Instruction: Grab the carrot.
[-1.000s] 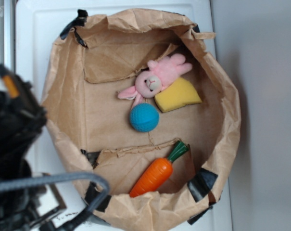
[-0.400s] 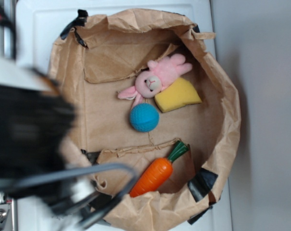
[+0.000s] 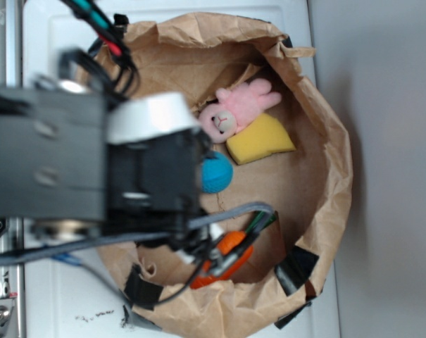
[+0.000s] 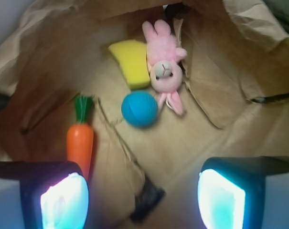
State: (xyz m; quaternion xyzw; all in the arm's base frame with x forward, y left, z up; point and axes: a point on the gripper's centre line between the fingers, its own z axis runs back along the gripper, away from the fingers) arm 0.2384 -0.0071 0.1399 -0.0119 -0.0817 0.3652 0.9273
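Observation:
The carrot (image 4: 80, 143) is glossy orange with a dark green stem and lies on the floor of the brown paper bag (image 3: 334, 158). In the wrist view it sits just beyond my left finger (image 4: 63, 200), stem pointing away. My gripper (image 4: 143, 200) is open, with only bag paper and black tape between its fingers. In the exterior view my arm (image 3: 153, 183) hangs over the bag's left half. It hides much of the carrot (image 3: 234, 245), so only an orange patch and the stem show.
A blue ball (image 4: 140, 109) lies mid-bag. Beyond it are a pink plush bunny (image 4: 165, 71) and a yellow sponge wedge (image 4: 130, 62). The crumpled bag walls rise all around, and black tape (image 3: 296, 267) patches the near right rim. A white surface (image 3: 51, 42) lies under the bag.
My arm has swung from the left edge of the exterior view to over the bag. It now covers the bag's left half, part of the ball and part of the carrot. The objects have not moved.

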